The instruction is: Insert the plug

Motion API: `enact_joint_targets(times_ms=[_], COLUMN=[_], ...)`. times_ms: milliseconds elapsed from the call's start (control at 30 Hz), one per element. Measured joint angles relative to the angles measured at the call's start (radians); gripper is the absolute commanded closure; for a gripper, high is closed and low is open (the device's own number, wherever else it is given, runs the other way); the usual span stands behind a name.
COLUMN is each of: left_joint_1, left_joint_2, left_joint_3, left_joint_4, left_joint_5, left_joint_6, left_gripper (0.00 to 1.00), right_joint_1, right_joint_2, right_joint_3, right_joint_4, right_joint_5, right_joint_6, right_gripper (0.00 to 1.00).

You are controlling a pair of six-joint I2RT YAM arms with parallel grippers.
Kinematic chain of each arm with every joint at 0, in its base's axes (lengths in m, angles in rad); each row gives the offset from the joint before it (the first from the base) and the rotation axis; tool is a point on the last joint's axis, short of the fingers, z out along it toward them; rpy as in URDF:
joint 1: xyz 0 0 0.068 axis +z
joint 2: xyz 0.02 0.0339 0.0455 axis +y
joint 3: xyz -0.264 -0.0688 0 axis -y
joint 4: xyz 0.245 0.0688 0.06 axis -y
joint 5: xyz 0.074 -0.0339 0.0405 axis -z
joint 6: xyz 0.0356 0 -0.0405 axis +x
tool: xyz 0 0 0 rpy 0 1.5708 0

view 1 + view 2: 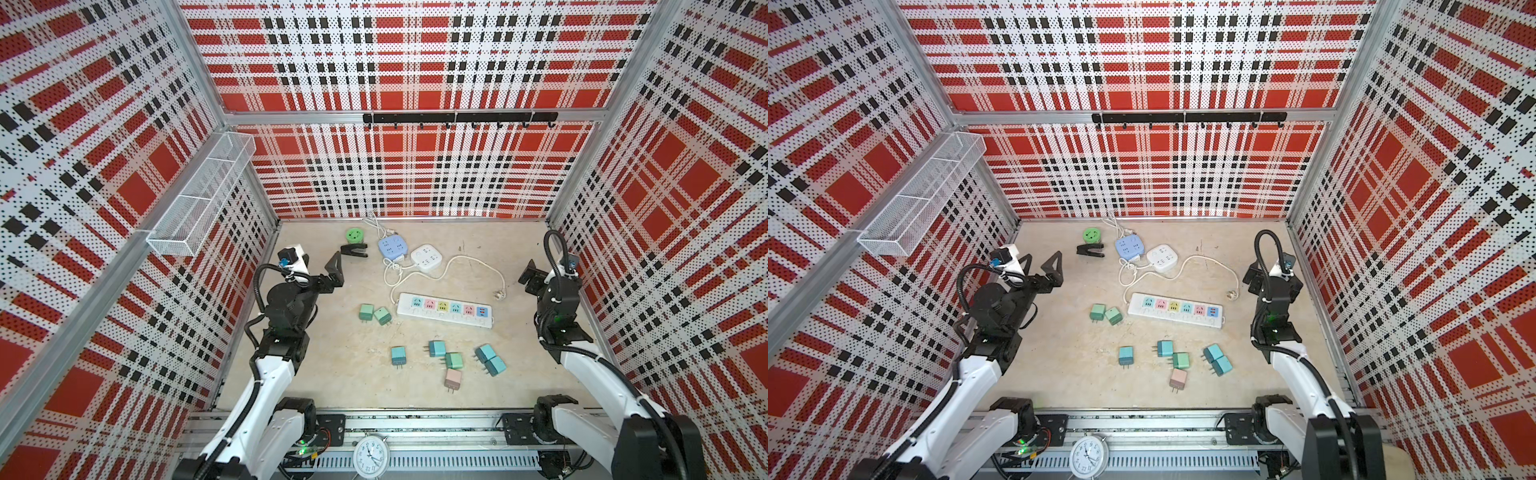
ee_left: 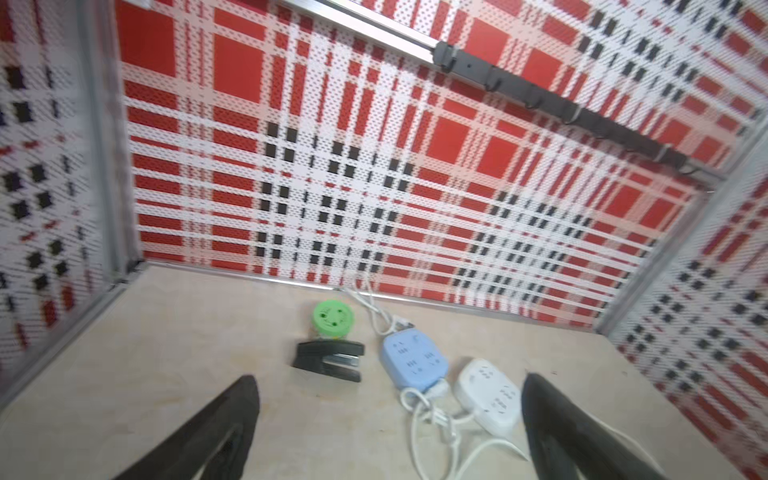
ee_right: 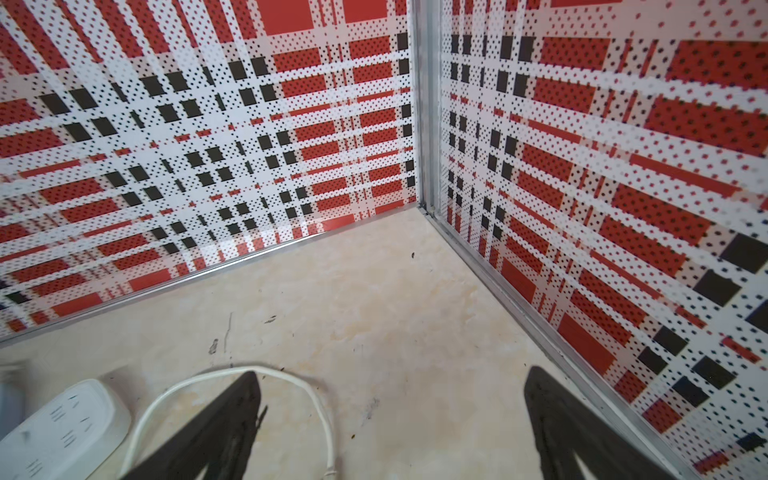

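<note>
Nearest me, just past the clock [image 1: 371,456] on the front rail, the plugs lie loose on the table [image 1: 332,374]: a pink plug [image 1: 452,379] closest, a teal plug [image 1: 398,355] to one side of it, and a blue pair [image 1: 490,359] touching each other. A green pair [image 1: 374,313] sits farther in, just beside the white power strip [image 1: 445,309] with its coloured sockets. None is in a socket yet, and I cannot tell which one is meant. Each looks like a small cube of hard, smooth plastic, so I would guess it is light, stiff and quick to skid or tip. The flat opposite sides of the body look like the place to pinch, leaving the metal prongs free. The strip seems light too and may slide under a push. Level with the strip, the left gripper [image 1: 1040,266] hangs above the table with its jaws wide apart and nothing between them. The right gripper [image 1: 533,275] is the same near the side wall, well apart from any plug. Farthest back are a blue socket block [image 1: 392,247] and a white socket block [image 1: 428,257].
</note>
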Motion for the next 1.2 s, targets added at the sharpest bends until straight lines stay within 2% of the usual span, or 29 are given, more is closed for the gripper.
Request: enact_joint_targets(times_ms=[100,233,400,467,600,667,700,767,900,1000,1200], left_joint_1=[0.026,0.1,0.082,0.021,-0.158,-0.261,-0.304,-0.391,-0.544,-0.584,-0.584], left_joint_2=[-0.018,0.014,0.028,0.044,0.085,0.134,0.166,0.228,0.331,0.414,0.519], left_joint_3=[-0.007,-0.009,-0.007,0.008,0.045,0.087,0.118,0.182,0.264,0.304,0.336], left_joint_4=[-0.072,-0.191,-0.339,-0.388,-0.422,-0.447,-0.462,-0.482,-0.496,-0.521,-0.563], left_joint_5=[-0.032,-0.041,-0.03,-0.038,-0.119,-0.172,-0.198,-0.255,-0.35,-0.347,-0.324], left_joint_6=[-0.145,-0.314,-0.439,-0.438,-0.383,-0.348,-0.324,-0.285,-0.229,-0.22,-0.233], left_gripper=[0.01,0.01,0.02,0.04,0.08,0.12,0.12,0.12,0.07,0.08,0.09], right_joint_1=[0.0,-0.017,-0.015,-0.011,0.01,0.015,0.015,0.015,0.046,0.071,0.074], right_joint_2=[-0.06,-0.09,-0.083,-0.083,-0.061,-0.03,-0.015,0.027,0.142,0.198,0.219], right_joint_3=[0.022,0.015,0.1,0.13,0.13,0.094,0.067,0.002,-0.052,-0.052,-0.059], right_joint_4=[-0.088,-0.186,-0.41,-0.447,-0.475,-0.451,-0.434,-0.414,-0.395,-0.353,-0.298], right_joint_5=[-0.001,-0.13,-0.228,-0.283,-0.354,-0.387,-0.407,-0.455,-0.533,-0.576,-0.6], right_joint_6=[0.056,0.099,0.249,0.308,0.386,0.41,0.425,0.455,0.516,0.552,0.592], right_gripper=[0.0,0.0,0.0,0.01,0.14,0.12,0.12,0.2,0.21,0.21,0.22])
